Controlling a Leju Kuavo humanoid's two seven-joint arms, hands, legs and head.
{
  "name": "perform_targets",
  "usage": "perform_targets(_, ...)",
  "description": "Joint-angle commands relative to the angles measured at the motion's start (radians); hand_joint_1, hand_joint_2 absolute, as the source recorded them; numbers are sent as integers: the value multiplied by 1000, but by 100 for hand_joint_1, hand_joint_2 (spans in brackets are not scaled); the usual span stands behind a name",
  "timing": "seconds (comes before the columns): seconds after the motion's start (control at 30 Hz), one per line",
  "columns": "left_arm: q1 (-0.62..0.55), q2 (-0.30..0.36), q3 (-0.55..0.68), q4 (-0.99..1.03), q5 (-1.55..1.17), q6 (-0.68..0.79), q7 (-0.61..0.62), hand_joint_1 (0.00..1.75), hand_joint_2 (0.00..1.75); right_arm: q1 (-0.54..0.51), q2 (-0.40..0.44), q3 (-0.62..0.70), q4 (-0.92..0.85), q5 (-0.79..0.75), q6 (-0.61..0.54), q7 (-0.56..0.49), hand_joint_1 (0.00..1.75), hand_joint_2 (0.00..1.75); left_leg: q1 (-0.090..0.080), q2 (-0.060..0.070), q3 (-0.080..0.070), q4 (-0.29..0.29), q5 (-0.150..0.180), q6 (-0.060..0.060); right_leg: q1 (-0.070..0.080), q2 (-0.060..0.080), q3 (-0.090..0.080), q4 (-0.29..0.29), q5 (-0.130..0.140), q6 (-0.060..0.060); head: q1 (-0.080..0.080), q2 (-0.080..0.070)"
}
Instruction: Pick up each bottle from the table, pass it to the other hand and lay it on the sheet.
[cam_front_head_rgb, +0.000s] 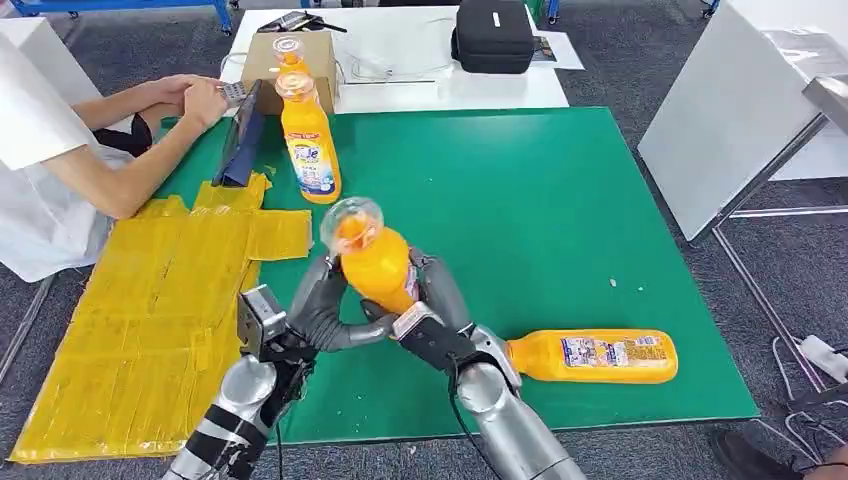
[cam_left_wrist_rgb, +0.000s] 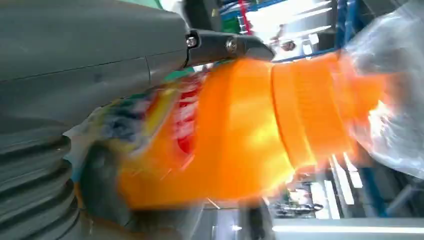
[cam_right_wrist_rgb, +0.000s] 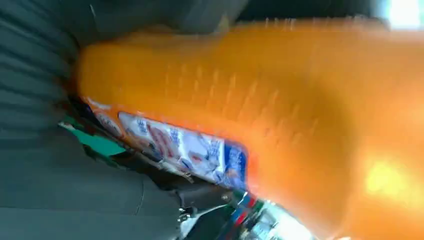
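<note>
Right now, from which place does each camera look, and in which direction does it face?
Head view: sits high on the robot, facing forward and down at the green table; both silver arms show, left hand and right hand around the held bottle.
Left wrist view: sits behind the left hand, facing the held bottle close up.
Right wrist view: sits behind the right hand, facing the held bottle.
All three views share the held bottle.
</note>
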Motion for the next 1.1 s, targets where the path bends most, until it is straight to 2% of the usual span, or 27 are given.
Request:
perform_targets(0.03, -22, -10, -9, 61, 72, -23, -30, 175, 175, -40, -1, 127, 102, 8, -1, 2, 175, 175, 2, 1, 6, 0, -3, -2, 2, 4, 6, -1, -2, -3, -1, 0)
perform_targets(0.07, -18, -10, -8, 50, 72, -23, -30, 175, 175, -41, -3, 126, 105, 6, -4, 2, 171, 175, 1, -1, 4, 0, -1, -1, 1, 2, 4, -1, -1, -2, 1, 0)
perform_targets(0.13, -15, -13, -4, 42, 73, -17, -27, 175, 175, -44, -6, 125, 114, 2, -8, 3, 173, 175, 3, 1, 6, 1, -4, -2, 2, 5, 6, 0, -3, -4, -1, 0)
perform_targets(0.23, -15, -14, -3, 43, 73, -15, -26, 175, 175, -44, -7, 125, 115, 2, -9, 3, 175, 175, 1, -1, 2, 0, -1, -1, 1, 1, 3, -1, -1, -2, 0, 0)
perform_targets(0.3, -15, -14, -3, 43, 73, -15, -26, 175, 175, -44, -7, 125, 115, 2, -9, 3, 175, 175, 3, -1, 6, 1, -4, -2, 2, 3, 7, 0, -3, -4, 0, 0)
perform_targets(0.43, -17, -17, 0, 53, 75, -11, -26, 175, 175, -45, -7, 128, 116, 1, -9, 2, 171, 175, 2, 0, 6, 1, -3, -2, 2, 4, 7, 0, -3, -3, 0, 0)
perform_targets(0.63, -9, -22, 32, 41, 115, -7, -37, 175, 175, -51, -12, 133, 130, -2, -17, 3, 175, 175, 2, 0, 6, 1, -3, -2, 2, 4, 6, 0, -2, -3, 0, 0)
perform_targets(0.77, 0, -19, 46, 15, 127, -5, -41, 175, 175, -50, -15, 127, 126, -6, -30, 5, 169, 175, 2, -1, 4, 1, -2, -1, 1, 2, 5, 0, -2, -3, 0, 0)
perform_targets(0.8, 2, -20, 52, 8, 132, -3, -43, 175, 175, -47, -16, 123, 120, -8, -36, 4, 148, 175, 3, 0, 6, 1, -3, -2, 2, 4, 7, -1, -3, -3, 0, 0)
perform_targets(0.83, 5, -18, 60, -5, 136, 1, -44, 175, 175, -41, -18, 114, 103, -13, -46, 3, 86, 175, 2, 0, 4, 0, -2, -1, 1, 3, 4, -1, -2, -2, -1, 0)
perform_targets(0.87, 6, -15, 64, -11, 137, 1, -44, 175, 175, -40, -21, 114, 96, -13, -44, 3, 86, 175, 3, 0, 5, 1, -3, -2, 2, 3, 6, 0, -3, -3, 0, 0)
perform_targets(0.9, 6, -15, 64, -11, 137, 1, -44, 175, 175, -40, -21, 114, 96, -13, -44, 3, 21, 175, 2, -1, 3, 0, -2, -1, 1, 2, 3, -1, -2, -2, 0, 0)
perform_targets(0.93, 7, -15, 75, -22, 141, 9, -44, 175, 175, -29, -23, 102, 69, -17, -60, 2, 0, 175, 3, -1, 6, 1, -3, -2, 2, 3, 6, 0, -3, -3, 0, 0)
perform_targets(1.1, 9, 2, 138, -77, 151, 50, -37, 175, 175, 14, -53, 66, -66, -17, -99, 8, 0, 175, 3, -1, 5, 2, -3, -2, 2, 3, 6, 0, -3, -3, -1, 0)
